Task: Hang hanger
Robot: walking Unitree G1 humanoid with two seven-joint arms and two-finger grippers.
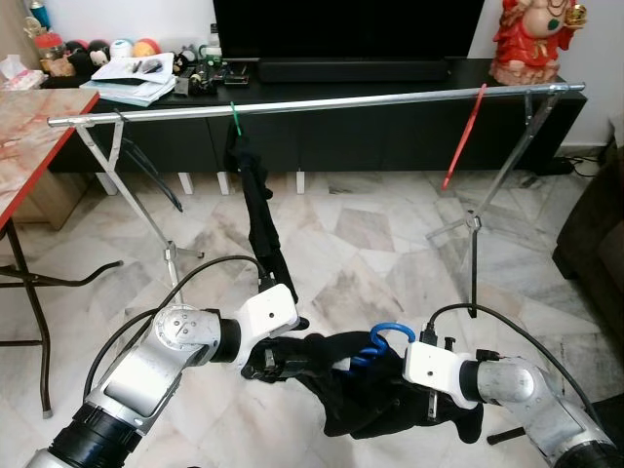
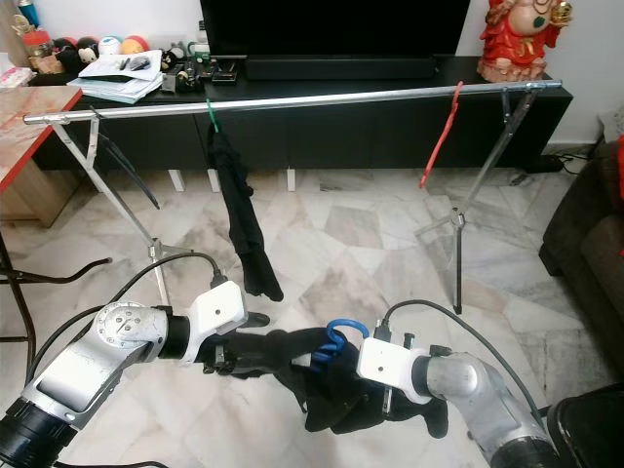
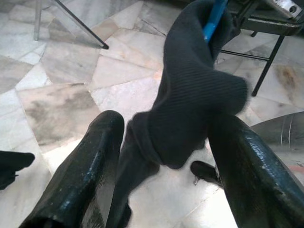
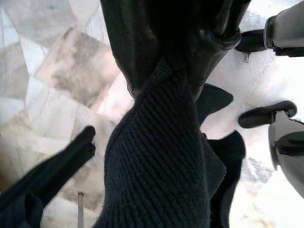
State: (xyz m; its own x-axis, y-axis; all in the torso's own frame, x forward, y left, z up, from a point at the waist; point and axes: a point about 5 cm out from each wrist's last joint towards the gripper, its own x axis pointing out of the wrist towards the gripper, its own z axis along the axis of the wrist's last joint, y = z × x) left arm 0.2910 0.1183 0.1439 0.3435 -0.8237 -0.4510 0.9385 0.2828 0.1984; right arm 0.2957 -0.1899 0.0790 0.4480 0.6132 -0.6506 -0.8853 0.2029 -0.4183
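Note:
A black knitted garment (image 1: 366,390) with a blue hanger (image 1: 382,343) inside it hangs low over the marble floor, between my two grippers. My left gripper (image 1: 271,363) is open around the garment's left end; in its wrist view the cloth (image 3: 190,95) runs between the black fingers (image 3: 90,175), with the blue hanger (image 3: 214,19) beyond. My right gripper (image 1: 431,405) is shut on the right side, its fingers (image 4: 209,33) clamped on the knit (image 4: 161,156). Ahead stands a metal rail (image 1: 341,99) bearing a green hanger (image 1: 234,115) with a dark garment (image 1: 261,214) and a bare red hanger (image 1: 465,136).
The rail's folding legs (image 1: 146,219) (image 1: 475,229) spread onto the floor. A red-topped table (image 1: 29,127) stands at the left, a dark sofa (image 1: 595,234) at the right. Behind the rail is a black TV console (image 1: 390,73) with a red figurine (image 1: 531,39).

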